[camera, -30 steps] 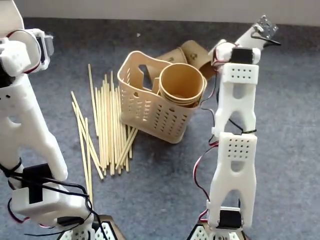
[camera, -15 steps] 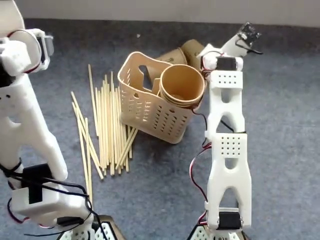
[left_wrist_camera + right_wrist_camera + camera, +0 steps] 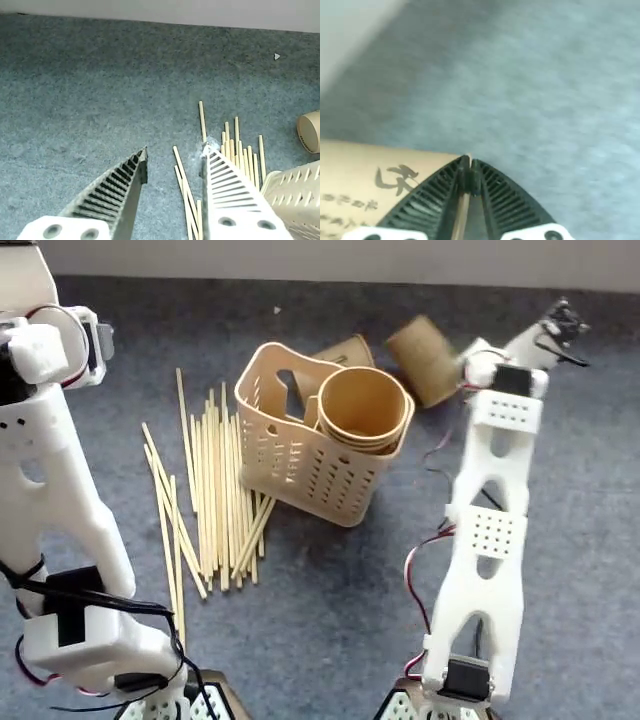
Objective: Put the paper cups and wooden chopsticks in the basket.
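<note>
The right jaws pinch a paper cup (image 3: 423, 358) by its rim; we should lift it over the basket (image 3: 300, 460) wall before releasing. The left jaws hang open above chopsticks (image 3: 235, 150).

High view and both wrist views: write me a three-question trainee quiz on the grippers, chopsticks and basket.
1. True or false: the left gripper is open with nothing between its fingers.
2. Relative to the basket, the wooden chopsticks lie: A) inside it; B) on the carpet beside it; C) on top of it.
3. Fill in: the right gripper is shut on a ____.
Key: 1 true; 2 B; 3 paper cup.
</note>
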`<state>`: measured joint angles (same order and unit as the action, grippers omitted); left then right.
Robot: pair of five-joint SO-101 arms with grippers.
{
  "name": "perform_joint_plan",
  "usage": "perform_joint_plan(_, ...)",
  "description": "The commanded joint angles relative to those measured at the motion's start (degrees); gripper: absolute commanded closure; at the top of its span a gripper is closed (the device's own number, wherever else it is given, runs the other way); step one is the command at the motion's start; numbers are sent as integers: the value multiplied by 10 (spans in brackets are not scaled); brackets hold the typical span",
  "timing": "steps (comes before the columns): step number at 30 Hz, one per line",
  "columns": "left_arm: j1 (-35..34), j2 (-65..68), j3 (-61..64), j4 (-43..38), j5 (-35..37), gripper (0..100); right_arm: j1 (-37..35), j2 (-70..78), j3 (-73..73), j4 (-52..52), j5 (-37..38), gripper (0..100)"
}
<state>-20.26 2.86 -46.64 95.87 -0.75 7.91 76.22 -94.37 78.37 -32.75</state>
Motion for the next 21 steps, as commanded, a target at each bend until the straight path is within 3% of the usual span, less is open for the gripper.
perform_joint_plan(1,17,-7,-1,-8,-2,819,21,-66,-75,71,51,993)
perform_joint_plan(4,29,-7,-1,-8,-2,820,29,-133,-62,149,79,993)
perform_joint_plan(9,36,-8,0,-4,-2,820,51,-274,-62,222,244,993)
perform_joint_plan(17,35,-7,0,-3,-2,820,78,-433,-24,226,260,992)
perform_joint_plan(21,36,-7,0,-3,-3,820,15,-404,116,196,292,932)
